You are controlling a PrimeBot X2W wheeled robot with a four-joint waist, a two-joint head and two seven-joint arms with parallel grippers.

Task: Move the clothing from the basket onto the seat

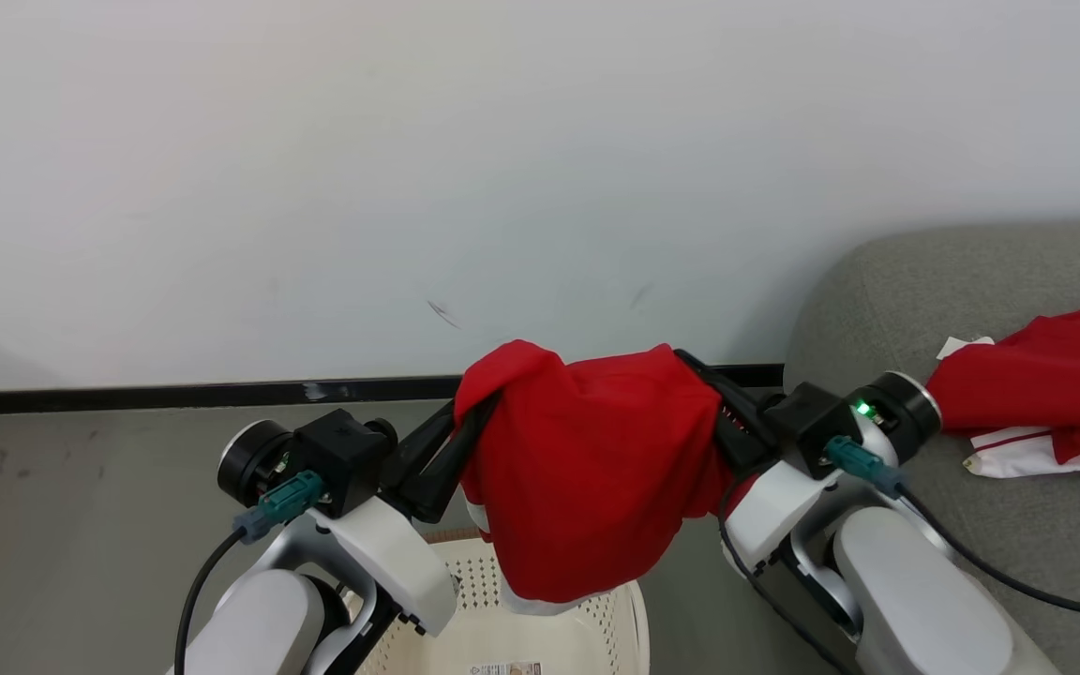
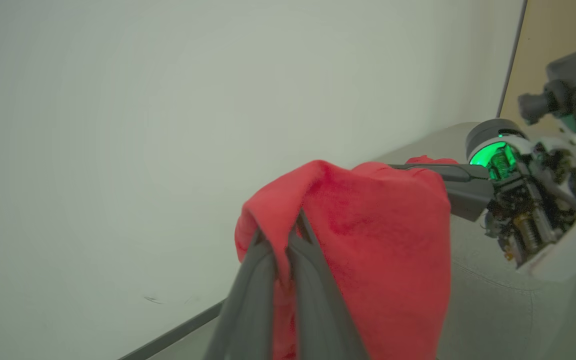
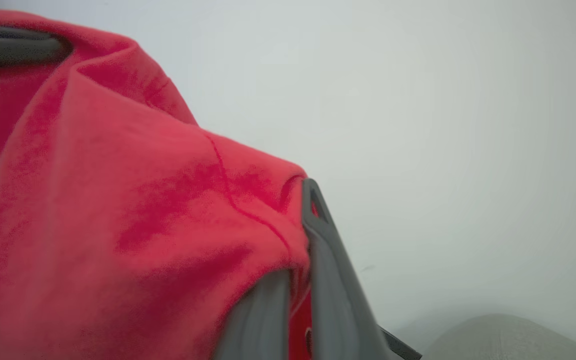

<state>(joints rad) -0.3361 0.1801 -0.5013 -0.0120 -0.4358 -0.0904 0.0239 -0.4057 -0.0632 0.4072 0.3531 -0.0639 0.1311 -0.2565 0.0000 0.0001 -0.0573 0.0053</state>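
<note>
Two claws of mine pinch one red cloth (image 1: 587, 469) tight: my left claw (image 1: 476, 412) grips its left end and my right claw (image 1: 699, 375) its right end. It hangs in the air above the white basket (image 1: 629, 609). A second red cloth (image 1: 1046, 384) lies on the grey sofa (image 1: 877, 291).

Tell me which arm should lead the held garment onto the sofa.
Probably right. Both hands grip the garment above the basket, but the right hand is next to the sofa on the robot's right; the left hand is farther from it.
</note>
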